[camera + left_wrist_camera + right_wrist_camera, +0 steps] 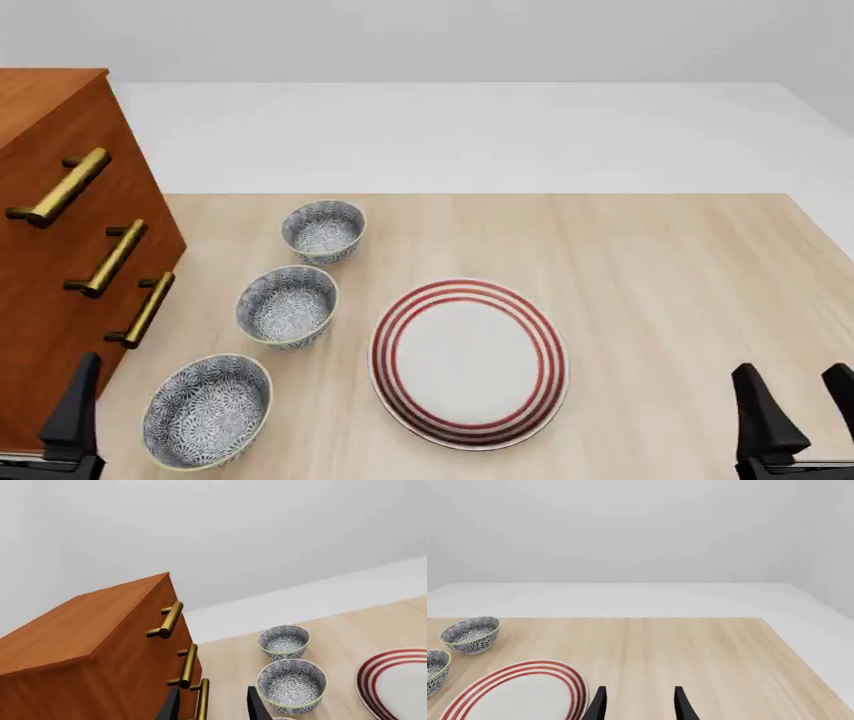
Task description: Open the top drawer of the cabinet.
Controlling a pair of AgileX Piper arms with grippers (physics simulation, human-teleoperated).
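Observation:
The cabinet [54, 110] stands at the table's left edge, tall and reddish-brown, with three stacked drawers. The top drawer [114, 150] sits flush with the two below it, its brass bar handle [60, 187] sticking out. In the left wrist view the cabinet [80, 630] fills the left side, and the top handle [168, 620] is well beyond my left gripper [213, 707], which is open and holds nothing. One of its fingers [74, 405] shows low in front of the cabinet base. My right gripper [801, 415] is open and unloaded at the near right, far from the cabinet.
Three patterned bowls [324, 230] [287, 305] [207, 410] line up just right of the cabinet. A red-striped plate [467, 362] lies mid-table. The wooden table [667, 270] is bare to the right of the plate, and a white floor lies beyond its far edge.

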